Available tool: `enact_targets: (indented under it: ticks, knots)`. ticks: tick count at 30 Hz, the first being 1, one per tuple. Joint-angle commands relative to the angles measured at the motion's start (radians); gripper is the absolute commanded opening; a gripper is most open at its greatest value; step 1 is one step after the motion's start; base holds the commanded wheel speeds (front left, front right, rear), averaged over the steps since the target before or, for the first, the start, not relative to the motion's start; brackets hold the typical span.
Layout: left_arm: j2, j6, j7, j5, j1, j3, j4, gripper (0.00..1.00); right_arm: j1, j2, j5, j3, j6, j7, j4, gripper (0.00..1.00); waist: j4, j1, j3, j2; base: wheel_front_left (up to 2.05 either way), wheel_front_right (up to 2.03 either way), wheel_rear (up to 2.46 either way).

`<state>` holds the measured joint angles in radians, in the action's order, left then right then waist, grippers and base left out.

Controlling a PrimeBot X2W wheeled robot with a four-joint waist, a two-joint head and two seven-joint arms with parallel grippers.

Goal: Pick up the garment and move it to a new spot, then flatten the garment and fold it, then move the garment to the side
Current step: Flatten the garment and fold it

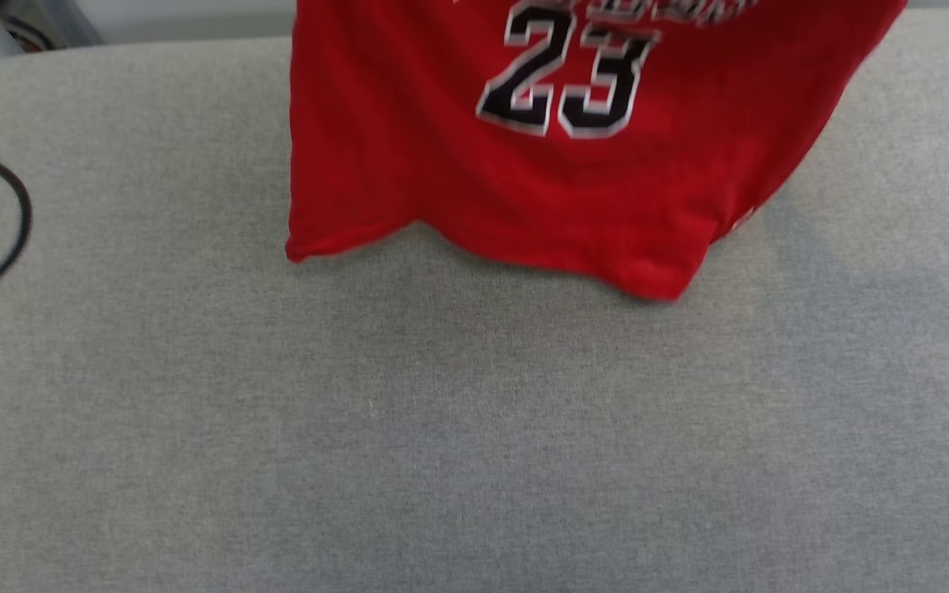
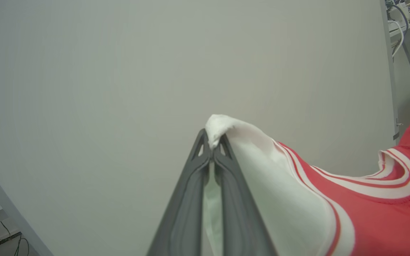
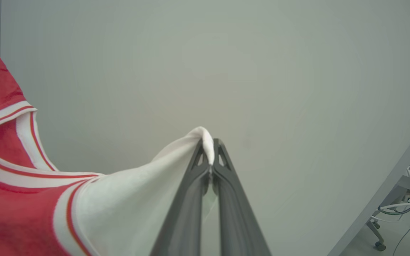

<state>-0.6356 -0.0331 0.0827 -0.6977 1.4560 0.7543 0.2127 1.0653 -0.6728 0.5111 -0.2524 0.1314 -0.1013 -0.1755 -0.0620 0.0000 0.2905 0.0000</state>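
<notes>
The grey worktop (image 1: 441, 428) spreads nearest the robot. Over its far half hangs the red jersey (image 1: 409, 165), front toward the robot. Its hem is just above the worktop or brushing it; I cannot tell which. The number 23 (image 1: 565, 78) sits higher. Higher still, the left gripper (image 2: 213, 142) has its fingers clenched on 1 white sleeve (image 2: 262, 170), and the right gripper (image 3: 209, 145) pinches the other. The jersey's long axis therefore runs down from the fingers toward the worktop. Laying it flat likely calls for lowering both arms evenly, hem first.
</notes>
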Motion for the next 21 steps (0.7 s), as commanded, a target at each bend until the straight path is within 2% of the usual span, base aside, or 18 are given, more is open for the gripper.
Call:
enact_targets:
  ticks: [1,12,21]
  knots:
    - [0.013,0.008,-0.010,0.019,0.045,-0.007,0.032,0.00,0.056,0.010,-0.012,-0.010,-0.001,0.004,-0.027,0.00,-0.014,0.0000,0.067,0.0000,0.00,0.00,0.00]
    - [0.119,0.073,-0.102,0.076,0.321,-0.019,0.344,0.00,0.469,0.048,-0.087,-0.120,-0.001,0.073,-0.313,0.00,-0.016,0.0000,0.177,0.0000,0.00,0.00,0.00]
    - [0.168,0.114,-0.177,0.073,0.415,-0.021,0.519,0.00,0.668,0.109,-0.087,-0.224,-0.001,0.139,-0.520,0.00,-0.011,0.0000,0.250,0.0000,0.00,0.00,0.00]
